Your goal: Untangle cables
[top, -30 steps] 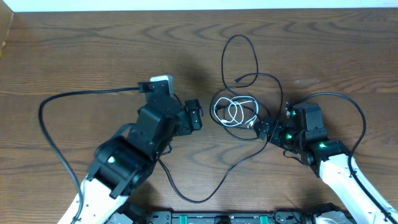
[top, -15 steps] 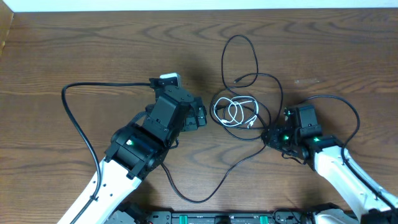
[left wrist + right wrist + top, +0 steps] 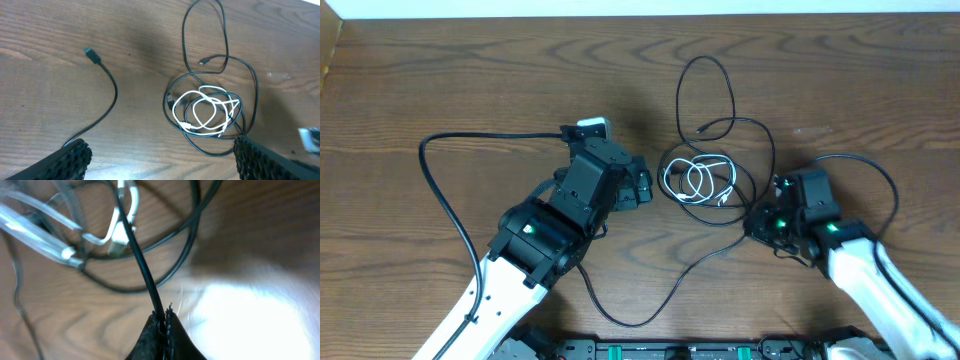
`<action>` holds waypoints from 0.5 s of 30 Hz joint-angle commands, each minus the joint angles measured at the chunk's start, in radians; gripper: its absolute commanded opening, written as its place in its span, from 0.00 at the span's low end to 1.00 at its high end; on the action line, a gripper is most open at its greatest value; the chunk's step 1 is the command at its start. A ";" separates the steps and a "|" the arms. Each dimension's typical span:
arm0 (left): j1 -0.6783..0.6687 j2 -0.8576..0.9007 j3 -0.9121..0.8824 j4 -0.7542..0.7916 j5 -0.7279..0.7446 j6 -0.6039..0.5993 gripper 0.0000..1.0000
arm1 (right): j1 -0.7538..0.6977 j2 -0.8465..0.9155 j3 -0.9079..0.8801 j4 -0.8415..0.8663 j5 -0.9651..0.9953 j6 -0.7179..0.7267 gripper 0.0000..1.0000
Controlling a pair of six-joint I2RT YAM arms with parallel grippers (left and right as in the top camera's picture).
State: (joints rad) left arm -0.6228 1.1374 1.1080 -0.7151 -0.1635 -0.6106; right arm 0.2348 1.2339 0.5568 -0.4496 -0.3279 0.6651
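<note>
The white cable (image 3: 698,180) lies coiled at mid-table, ringed by loops of the thin black cable (image 3: 705,62). My right gripper (image 3: 755,218) sits at the coil's lower right, shut on a strand of the black cable (image 3: 140,265), which runs straight up out of the pinched fingertips (image 3: 162,317). The white cable (image 3: 117,230) and its plug lie just beyond. My left gripper (image 3: 642,188) hovers just left of the coil, open and holding nothing. In the left wrist view the white cable (image 3: 207,110) and black cable (image 3: 185,30) lie ahead of the wide-apart jaws (image 3: 162,160).
A black cord end with a small plug (image 3: 90,52) lies on the wood to the left of the coil. A long black strand (image 3: 650,318) sweeps along the table's near side. Thick arm cables (image 3: 430,190) arc beside each arm.
My right gripper has closed from open onto the black cable strand. The left arm swung right toward the coil, then held still.
</note>
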 commanded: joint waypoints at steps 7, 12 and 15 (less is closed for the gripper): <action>0.005 -0.002 0.007 -0.003 -0.006 -0.016 0.91 | 0.002 -0.453 0.122 -0.243 0.316 -0.035 0.01; 0.005 -0.002 0.007 -0.003 -0.006 -0.016 0.91 | 0.002 -0.614 0.219 -0.209 0.400 -0.097 0.01; 0.005 -0.002 0.007 -0.003 -0.006 -0.016 0.91 | 0.002 -0.617 0.278 -0.184 0.409 -0.105 0.01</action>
State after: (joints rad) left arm -0.6228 1.1374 1.1080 -0.7143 -0.1635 -0.6182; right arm 0.2352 0.6216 0.7696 -0.6498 0.0116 0.6037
